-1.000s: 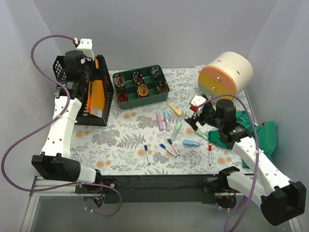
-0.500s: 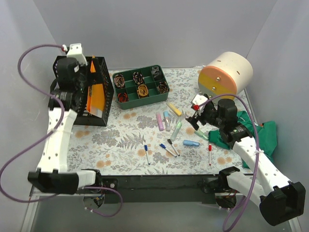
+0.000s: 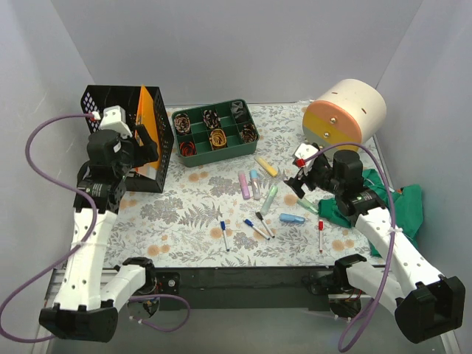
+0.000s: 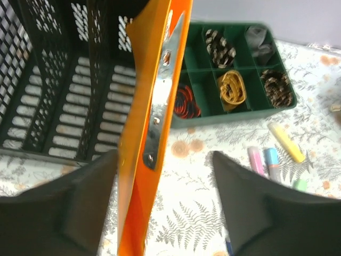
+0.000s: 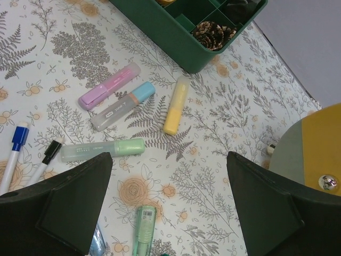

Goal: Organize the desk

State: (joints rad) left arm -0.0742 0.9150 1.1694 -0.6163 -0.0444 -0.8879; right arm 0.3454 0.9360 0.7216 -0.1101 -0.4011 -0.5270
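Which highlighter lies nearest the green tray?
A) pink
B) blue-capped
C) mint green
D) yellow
D: the yellow highlighter lies just off the corner of the green tray, while the pink highlighter and the blue-capped highlighter lie farther out on the desk.
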